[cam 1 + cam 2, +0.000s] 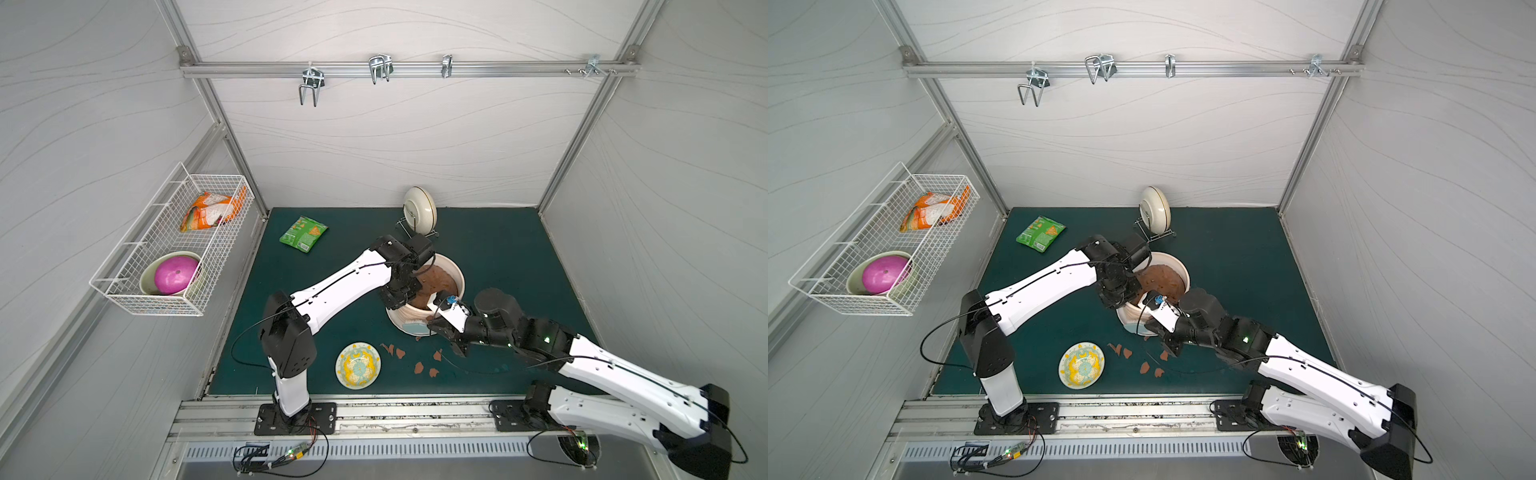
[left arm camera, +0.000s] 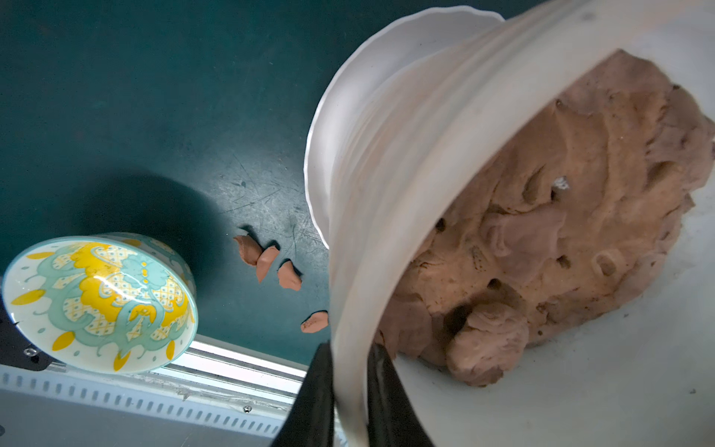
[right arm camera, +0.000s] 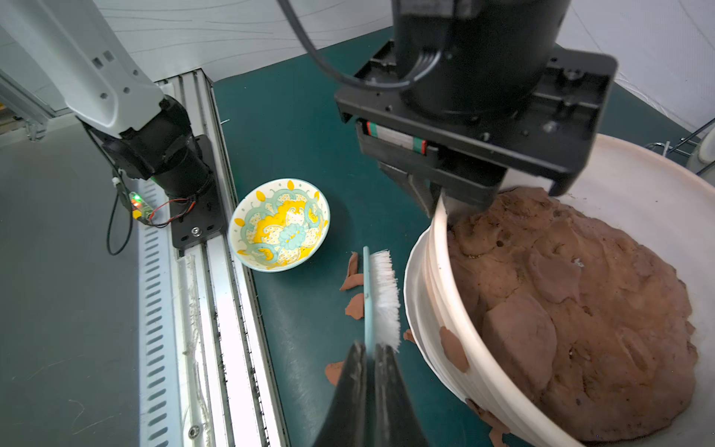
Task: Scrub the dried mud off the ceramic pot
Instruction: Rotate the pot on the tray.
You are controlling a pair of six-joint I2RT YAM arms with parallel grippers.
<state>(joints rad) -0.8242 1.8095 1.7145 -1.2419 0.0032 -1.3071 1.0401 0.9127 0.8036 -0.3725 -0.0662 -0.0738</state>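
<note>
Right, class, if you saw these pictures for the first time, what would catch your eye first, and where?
The big cream pot in the middle of the green mat, filled with a lumpy brown mass, stands out first; the left gripper pinches its rim while the right gripper holds a white-bristled brush beside its wall. Next, reddish mud flakes lie scattered on the mat near a yellow patterned bowl.

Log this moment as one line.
left gripper: shut on pot rim | right gripper: shut on brush, beside pot | mud: patches on pot wall, flakes on mat
</note>
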